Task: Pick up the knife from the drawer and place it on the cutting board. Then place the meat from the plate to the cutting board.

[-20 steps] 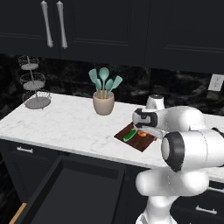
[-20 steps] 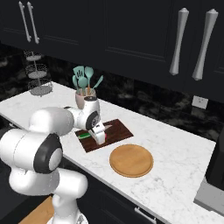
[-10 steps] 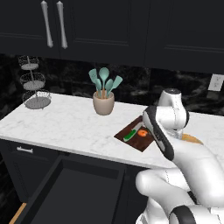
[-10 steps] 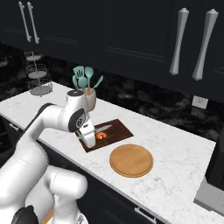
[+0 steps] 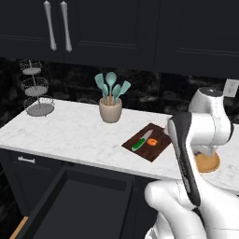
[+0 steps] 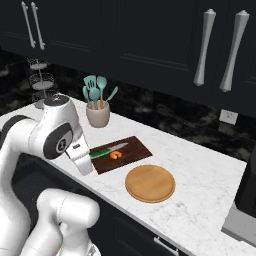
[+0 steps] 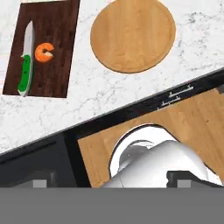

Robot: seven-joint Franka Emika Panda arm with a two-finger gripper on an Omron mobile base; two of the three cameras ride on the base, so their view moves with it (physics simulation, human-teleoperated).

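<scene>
The dark reddish-brown cutting board [image 5: 156, 148] [image 6: 131, 146] [image 7: 54, 65] lies on the marble counter. On it rests the green-handled knife [image 5: 141, 140] [image 6: 105, 151] [image 7: 25, 70], with the small orange-red meat [image 5: 153, 142] [image 6: 116, 155] [image 7: 43, 52] just beside its blade. The round tan plate [image 6: 150, 183] [image 7: 133, 35] is bare; my arm covers part of the plate [image 5: 208, 163]. The black drawer [image 5: 79, 200] stands pulled out below the counter. My gripper [image 7: 113, 182] [image 6: 85, 164] hangs off the counter's front edge, away from the board, open and holding nothing.
A beige crock of teal spatulas [image 5: 111, 105] [image 6: 97, 107] stands behind the board. A wire tiered stand [image 5: 36, 95] sits at the counter's far left. My own white arm [image 5: 196, 154] bulks in front of the counter's right part.
My hand has drawn back from over the cutting board to the counter's front edge. The meat, close to the hand a second ago, now lies clear of it on the board.
</scene>
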